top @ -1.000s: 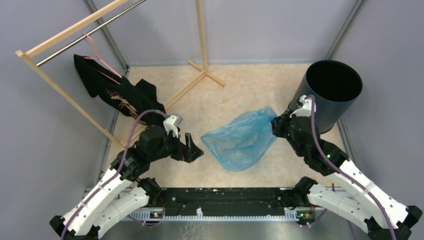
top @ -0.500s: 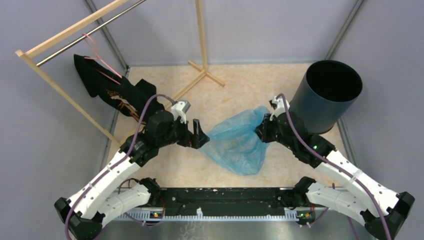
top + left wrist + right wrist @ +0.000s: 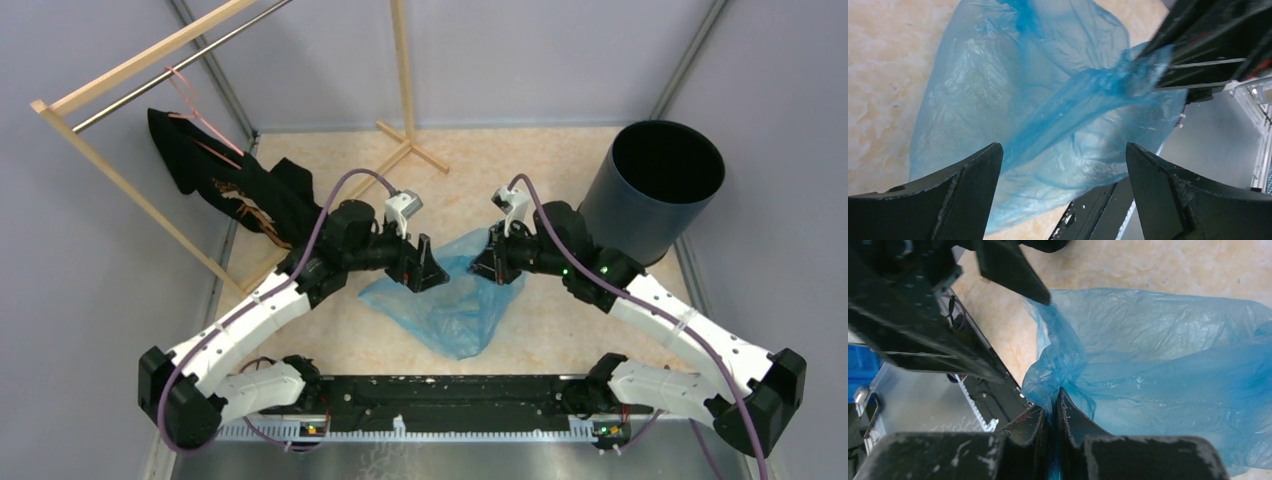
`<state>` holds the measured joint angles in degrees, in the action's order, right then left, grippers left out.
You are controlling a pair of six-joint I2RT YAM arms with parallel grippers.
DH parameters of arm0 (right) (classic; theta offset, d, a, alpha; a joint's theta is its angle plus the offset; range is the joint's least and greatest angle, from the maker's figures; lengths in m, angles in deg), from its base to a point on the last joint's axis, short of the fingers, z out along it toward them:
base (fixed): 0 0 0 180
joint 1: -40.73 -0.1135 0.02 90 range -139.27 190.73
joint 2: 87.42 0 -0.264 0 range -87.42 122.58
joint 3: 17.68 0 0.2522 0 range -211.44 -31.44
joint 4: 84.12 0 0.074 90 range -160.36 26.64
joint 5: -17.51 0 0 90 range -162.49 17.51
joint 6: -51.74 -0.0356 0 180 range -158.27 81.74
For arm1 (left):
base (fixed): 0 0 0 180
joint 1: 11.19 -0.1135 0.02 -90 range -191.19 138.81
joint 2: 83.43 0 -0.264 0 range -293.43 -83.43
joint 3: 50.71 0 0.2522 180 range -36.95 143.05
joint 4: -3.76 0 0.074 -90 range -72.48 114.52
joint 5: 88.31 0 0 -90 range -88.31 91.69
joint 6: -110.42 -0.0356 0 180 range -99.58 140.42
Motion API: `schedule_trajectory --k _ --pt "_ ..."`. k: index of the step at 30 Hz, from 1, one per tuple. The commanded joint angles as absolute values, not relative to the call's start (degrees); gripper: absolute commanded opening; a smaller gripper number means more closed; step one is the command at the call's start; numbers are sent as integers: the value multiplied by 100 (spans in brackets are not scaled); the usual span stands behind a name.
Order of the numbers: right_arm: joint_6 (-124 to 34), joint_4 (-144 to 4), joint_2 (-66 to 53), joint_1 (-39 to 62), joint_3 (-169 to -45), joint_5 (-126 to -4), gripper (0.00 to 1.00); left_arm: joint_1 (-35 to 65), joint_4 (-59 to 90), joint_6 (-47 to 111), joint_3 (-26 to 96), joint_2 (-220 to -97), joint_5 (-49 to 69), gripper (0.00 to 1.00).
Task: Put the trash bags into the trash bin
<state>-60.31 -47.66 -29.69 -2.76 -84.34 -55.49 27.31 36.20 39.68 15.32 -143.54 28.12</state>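
The thin light-blue film bag [image 3: 450,310] is outside the tall dark round bin [image 3: 640,215]; right pincer [image 3: 1054,395] clamps it, left pincer [image 3: 1063,147] gapes.

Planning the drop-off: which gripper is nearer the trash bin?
Right. The right gripper, pinching the trash bag, sits left of the trash bin; the left gripper is farther left, open over the bag.

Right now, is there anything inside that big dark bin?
Only dark inner wall shows inside the trash bin; its bottom is lost in shadow. The blue trash bag is outside, pinched by the right gripper.
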Motion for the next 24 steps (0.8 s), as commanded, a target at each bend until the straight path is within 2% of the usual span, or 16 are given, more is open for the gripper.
schedule_trajectory --k 1,4,6,8,10,15,19,22,24 --pt "-5889 -5083 -3107 -330 -8300 -5152 7 2722 3776 3442 1847 -14838 2633 99" --pt "-5835 -5081 -3173 -329 -8107 -5081 7 2722 4147 3194 2087 -15105 2194 98" --pt "-5824 -5116 -3217 -327 -7976 -5126 8 2726 4178 3134 2105 -15262 2521 98" --pt "-5822 -5129 -3223 -323 -7920 -5203 8 2722 4183 3079 2079 -15398 2956 93" --pt "-5811 -5129 -3217 -328 -7915 -5210 8 2722 4281 3068 2081 -15489 2944 82" --pt "-5872 -5052 -3244 -328 -7911 -5407 8 2724 4427 3045 2116 -15365 2587 42" --pt "-6122 -4833 -3291 -326 -7995 -5685 10 2722 4359 3026 2106 -15143 1964 17" --pt "-6392 -4667 -3385 -324 -8048 -5851 19 2722 4434 3226 2233 -14996 1374 0" --pt "-6489 -4552 -3592 -326 -7964 -6107 31 2720 4363 3578 2112 -14657 400 0"
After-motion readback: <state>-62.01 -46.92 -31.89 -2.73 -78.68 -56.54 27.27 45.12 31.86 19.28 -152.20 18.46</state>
